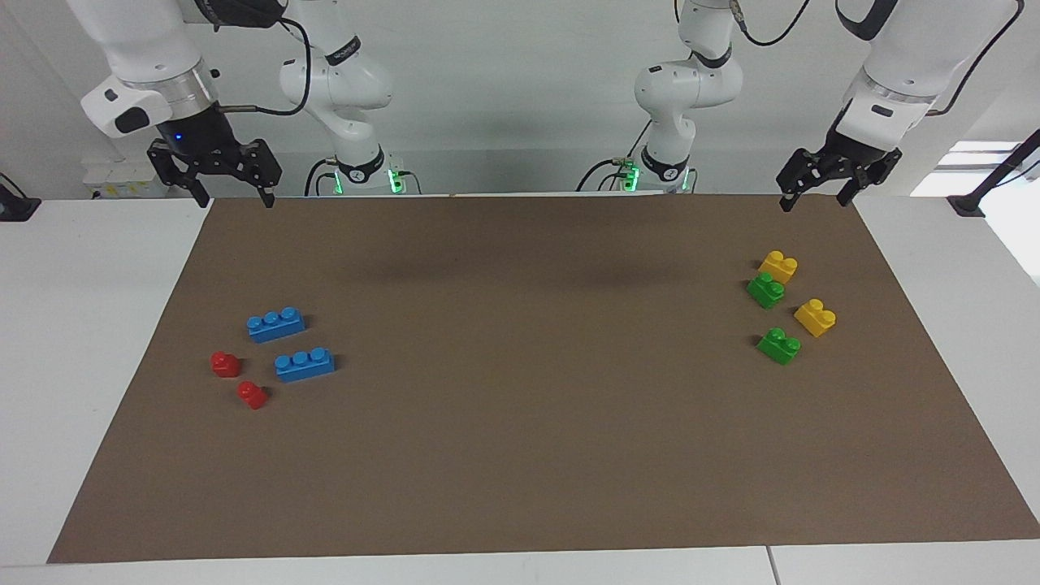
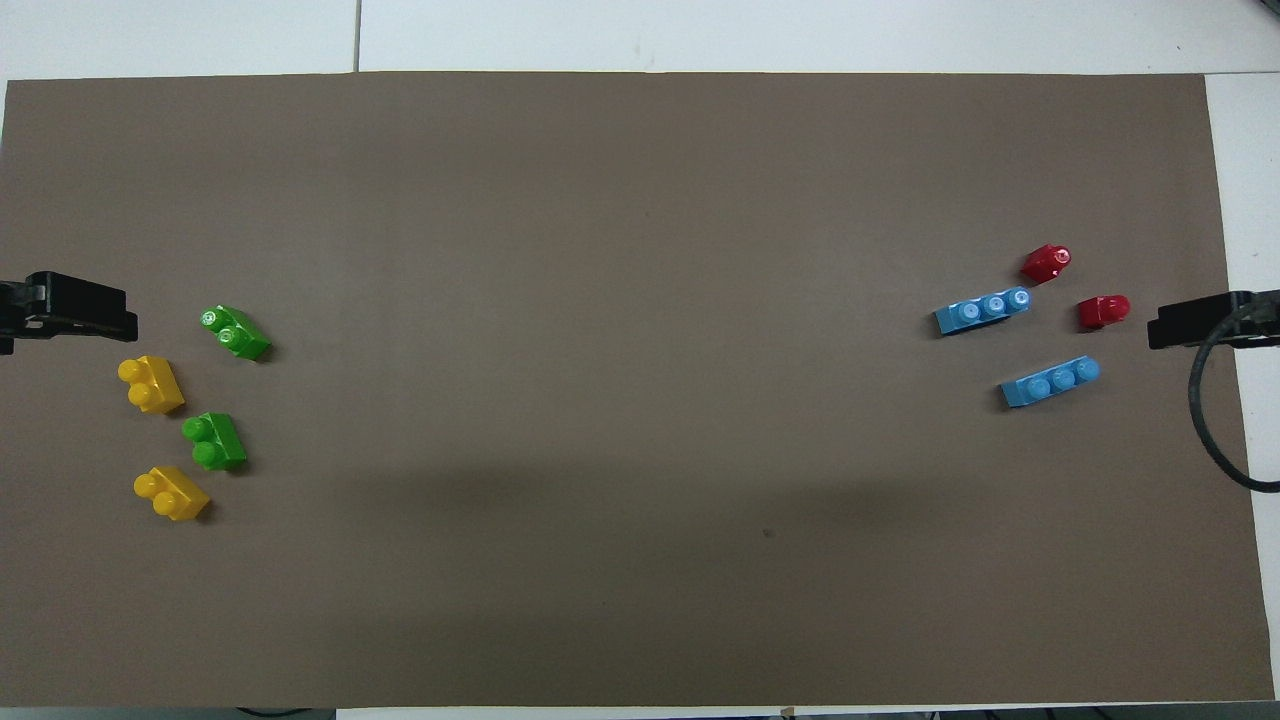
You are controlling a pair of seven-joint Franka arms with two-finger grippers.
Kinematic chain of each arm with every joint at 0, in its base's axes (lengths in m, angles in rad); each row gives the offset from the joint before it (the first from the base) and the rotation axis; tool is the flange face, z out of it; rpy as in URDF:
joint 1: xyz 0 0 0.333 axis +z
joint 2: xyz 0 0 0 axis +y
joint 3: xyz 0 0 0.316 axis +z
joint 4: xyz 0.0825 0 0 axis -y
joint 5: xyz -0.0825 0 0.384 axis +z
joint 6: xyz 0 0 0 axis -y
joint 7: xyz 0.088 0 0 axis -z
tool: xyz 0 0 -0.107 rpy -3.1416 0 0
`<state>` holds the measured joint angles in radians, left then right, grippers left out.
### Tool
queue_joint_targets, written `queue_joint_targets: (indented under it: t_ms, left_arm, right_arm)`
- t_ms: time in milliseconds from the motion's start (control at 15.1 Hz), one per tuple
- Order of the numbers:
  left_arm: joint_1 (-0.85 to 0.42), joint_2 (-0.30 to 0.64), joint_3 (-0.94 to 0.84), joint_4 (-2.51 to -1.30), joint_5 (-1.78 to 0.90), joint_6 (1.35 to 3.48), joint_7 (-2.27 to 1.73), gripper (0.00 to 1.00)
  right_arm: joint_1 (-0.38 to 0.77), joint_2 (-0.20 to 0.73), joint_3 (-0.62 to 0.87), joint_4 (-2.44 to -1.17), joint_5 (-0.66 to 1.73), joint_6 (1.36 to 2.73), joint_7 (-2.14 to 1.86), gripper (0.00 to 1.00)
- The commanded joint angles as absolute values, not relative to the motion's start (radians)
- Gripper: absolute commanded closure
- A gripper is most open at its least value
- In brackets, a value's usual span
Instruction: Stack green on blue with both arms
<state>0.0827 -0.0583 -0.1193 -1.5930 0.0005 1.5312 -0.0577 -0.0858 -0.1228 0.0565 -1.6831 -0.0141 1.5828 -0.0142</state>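
Hanging over the middle of the mat's short edge at the right arm's end, the right claw (image 1: 231, 188) has its fingers spread wide and holds nothing. You will find the left claw (image 1: 816, 188) in the matching position over the middle of the short edge at the left arm's end, fingers likewise apart and empty. Both arms wait, raised off the surface (image 1: 97, 341).

Working outward from the right claw, note the two blue bricks. One blue brick (image 1: 276, 324) lies nearer the robots; the second blue brick (image 1: 305, 363) lies just farther out and slightly toward the table's middle. Both lie flat on the brown mat (image 1: 520, 422), studs up, apart from each other. Two red bricks (image 1: 225, 363) sit beside them toward the right arm's end of the table, touching neither blue brick.

Working outward from the left claw, note four short bricks in a loose cluster. One green brick (image 1: 766, 290) sits just beside a yellow brick (image 1: 777, 266), which lies nearer the robots; you cannot tell whether the two touch. The second green brick (image 1: 778, 345) lies farther from the robots, standing clear. A second yellow brick (image 1: 815, 317) lies between the two greens in depth, closer to the mat's edge.

Green and blue bricks are well apart, at different ends of the mat. No green brick rests on a blue one.
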Motion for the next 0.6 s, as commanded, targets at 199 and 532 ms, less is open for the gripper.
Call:
queue_joint_targets:
  t_ms: [199, 532]
  left_arm:
    - [0.074, -0.089, -0.114, -1.624, 0.017, 1.534, -0.052, 0.00]
    - [0.074, -0.087, -0.114, -1.624, 0.017, 1.534, -0.054, 0.00]
  right_arm:
    - [-0.089, -0.138, 0.061, -1.690, -0.014, 1.571, -0.028, 0.00]
    - [-0.101, -0.138, 0.060, -1.690, -0.012, 1.566, -0.040, 0.00]
